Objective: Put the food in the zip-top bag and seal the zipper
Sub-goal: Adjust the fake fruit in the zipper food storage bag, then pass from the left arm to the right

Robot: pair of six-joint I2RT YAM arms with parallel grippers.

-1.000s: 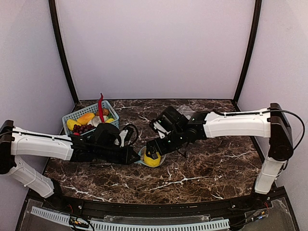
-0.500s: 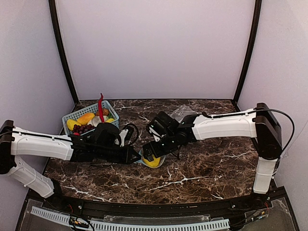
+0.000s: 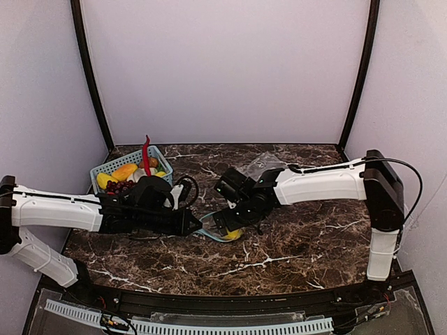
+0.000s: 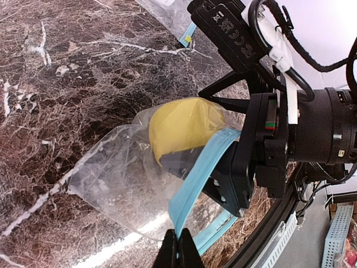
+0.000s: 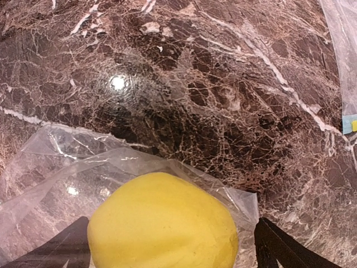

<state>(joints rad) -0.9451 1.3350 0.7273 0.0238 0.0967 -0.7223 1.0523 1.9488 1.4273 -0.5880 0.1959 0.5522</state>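
Note:
My left gripper (image 4: 178,249) is shut on the teal zipper (image 4: 196,178) of the clear zip-top bag (image 4: 120,178) and holds its mouth open; it also shows in the top view (image 3: 195,226). My right gripper (image 5: 167,248) is open around a yellow lemon (image 5: 163,222) and reaches into the bag's mouth, with clear plastic round the lemon. In the left wrist view the lemon (image 4: 186,125) shows through the plastic. In the top view the right gripper (image 3: 229,226) sits low over the bag (image 3: 211,231), and only a bit of the lemon (image 3: 235,236) shows.
A blue basket (image 3: 159,155) at the back left holds yellow fruit (image 3: 124,172), a red chili (image 3: 146,155) and dark grapes (image 3: 120,186). A second clear bag (image 3: 262,164) lies behind the right arm. Its teal edge shows in the left wrist view (image 4: 188,34).
My right gripper has moved down and to the left, deeper into the bag's mouth, so less of the lemon shows. My left gripper has kept its hold on the zipper edge.

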